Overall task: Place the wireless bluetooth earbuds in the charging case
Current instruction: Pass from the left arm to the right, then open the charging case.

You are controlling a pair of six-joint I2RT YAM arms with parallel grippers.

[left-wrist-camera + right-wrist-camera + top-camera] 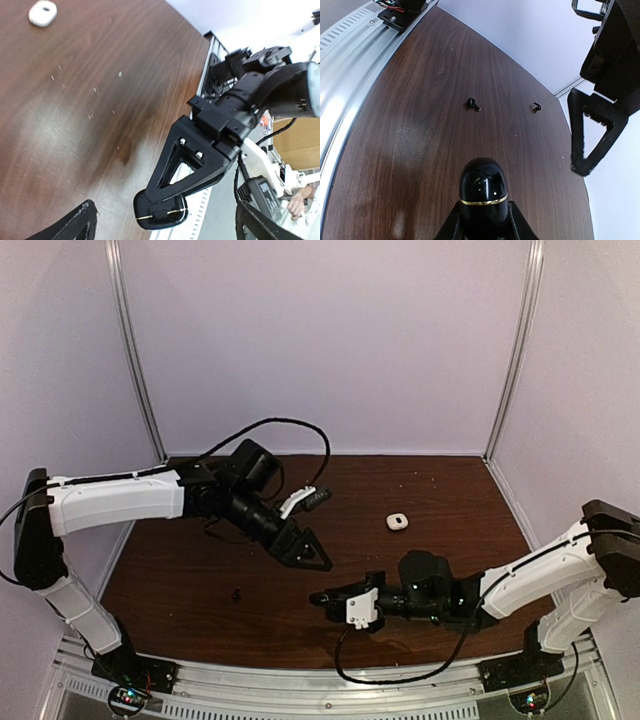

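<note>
Closed black case in grip of right hand; left hand spread; earbuds on table

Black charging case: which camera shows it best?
Right wrist: the black case fills the foreground, gold seam clear, gripped in the right tool. Left wrist shows it side-on, low in frame; top external gives only a dark blob.

Dark wood-grain tabletop, pretty glossy, with a few pale specks scattered on it, upper left of the left wrist view. Plain pale walls fill the top of the overhead shot, with metal posts at the corners. Ribbed silver rail runs along the bottom edge. Somebody's hand pokes in at lower right.
</note>
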